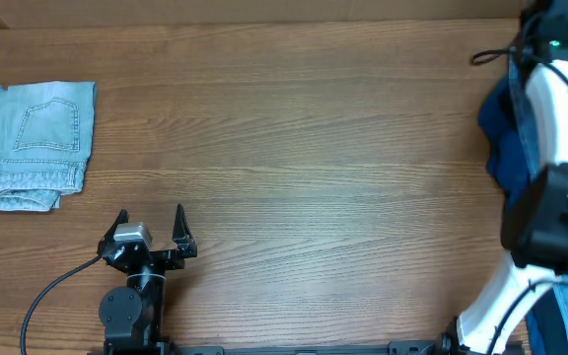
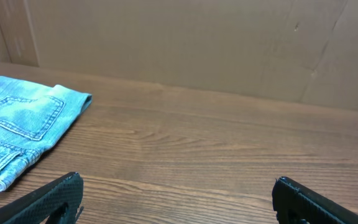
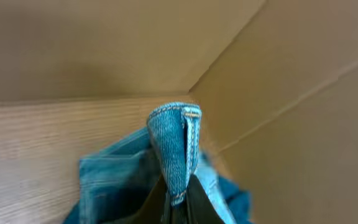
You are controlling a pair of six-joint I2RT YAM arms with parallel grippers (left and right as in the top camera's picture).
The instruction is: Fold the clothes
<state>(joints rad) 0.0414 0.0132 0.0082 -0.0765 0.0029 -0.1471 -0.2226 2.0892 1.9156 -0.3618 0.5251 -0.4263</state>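
Observation:
A folded pair of light blue jeans [image 1: 33,143] lies at the far left of the table, and shows in the left wrist view [image 2: 17,127]. My left gripper [image 1: 151,225] is open and empty near the front edge, right of the folded jeans; its fingertips show in the left wrist view [image 2: 178,196]. My right gripper [image 3: 179,196] is shut on a fold of darker blue denim [image 3: 174,146] and holds it up. That garment [image 1: 506,133] hangs in a heap at the right edge under the white right arm; the gripper itself is hidden in the overhead view.
A cardboard wall [image 2: 185,43] runs along the back of the wooden table [image 1: 304,177] and meets a side wall [image 3: 291,93] at the right corner. More blue cloth [image 1: 560,316] shows at the bottom right. A black cable [image 1: 47,296] trails from the left arm.

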